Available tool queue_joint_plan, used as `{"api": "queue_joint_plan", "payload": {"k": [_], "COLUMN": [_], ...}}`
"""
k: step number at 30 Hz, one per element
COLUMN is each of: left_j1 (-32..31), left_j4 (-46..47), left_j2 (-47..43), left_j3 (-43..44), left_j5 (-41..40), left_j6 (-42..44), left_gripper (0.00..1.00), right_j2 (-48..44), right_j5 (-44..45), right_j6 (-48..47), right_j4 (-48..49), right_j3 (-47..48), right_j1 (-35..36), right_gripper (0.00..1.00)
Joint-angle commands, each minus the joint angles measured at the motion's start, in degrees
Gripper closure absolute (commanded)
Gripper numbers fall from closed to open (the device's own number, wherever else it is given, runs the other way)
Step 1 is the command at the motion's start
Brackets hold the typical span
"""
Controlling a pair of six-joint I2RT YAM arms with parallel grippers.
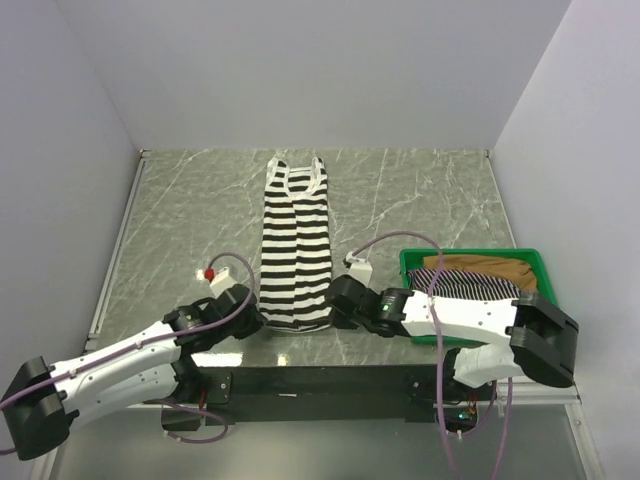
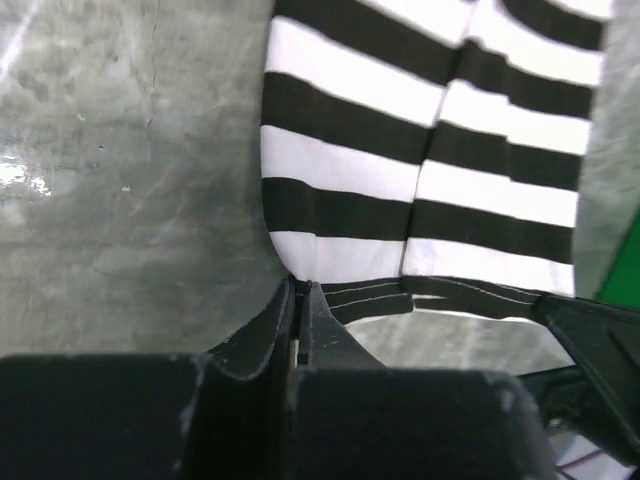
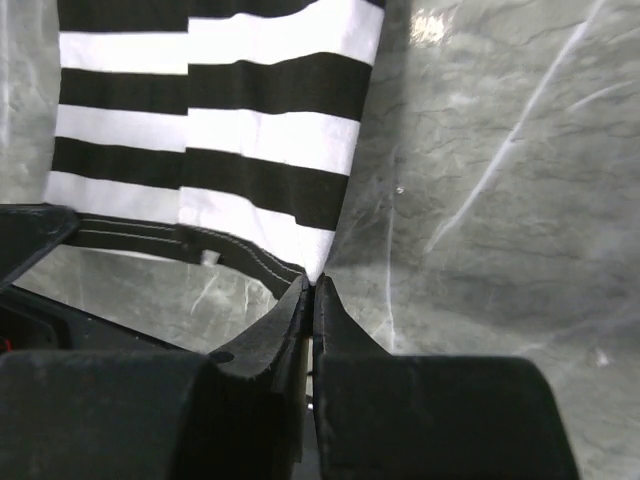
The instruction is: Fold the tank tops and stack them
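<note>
The wide-striped black-and-white tank top (image 1: 296,245) lies flat and lengthwise in the middle of the table, straps at the far end. My left gripper (image 1: 256,322) is shut on its near left hem corner, seen in the left wrist view (image 2: 300,285). My right gripper (image 1: 335,312) is shut on its near right hem corner, seen in the right wrist view (image 3: 312,282). The hem (image 3: 200,245) is lifted a little off the table between them. The pinstriped top (image 1: 468,285) and the tan-brown top (image 1: 485,266) lie bunched in the green tray (image 1: 545,268) at the right.
The table is grey-green marble (image 1: 190,210), with white walls at the back and sides. The green tray stands near the right edge, beside the right arm. A small white block with a red button (image 1: 211,273) sits on the left arm.
</note>
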Motion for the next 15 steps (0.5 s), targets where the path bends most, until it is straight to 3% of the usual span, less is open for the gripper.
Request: {"api": "queue_joint_plan", "payload": {"k": [1,9,15], "left_j1": [-0.26,2.54,16.24], "left_j4": [-3.93,-2.18,8.19], "left_j2": [-1.81,9.35,16.55], "left_j3": [6.21,16.42,20.36], "left_j5": [-3.12,-8.58,-0.41], "left_j6": [-1.15,4.82,11.94], "left_gripper": [0.99,0.99,0.99], "right_j2": [-2.95,3.63,8.21], "right_j5": [4.29,3.42,-0.10], "right_j6": [-0.92,-7.51,-13.39], "right_j4": [-4.89,-6.30,-4.28], "right_j3": [2.87,12.54,18.17], "right_j1": [0.02,-6.56,-14.21], "right_gripper": [1.00,1.00,1.00]}}
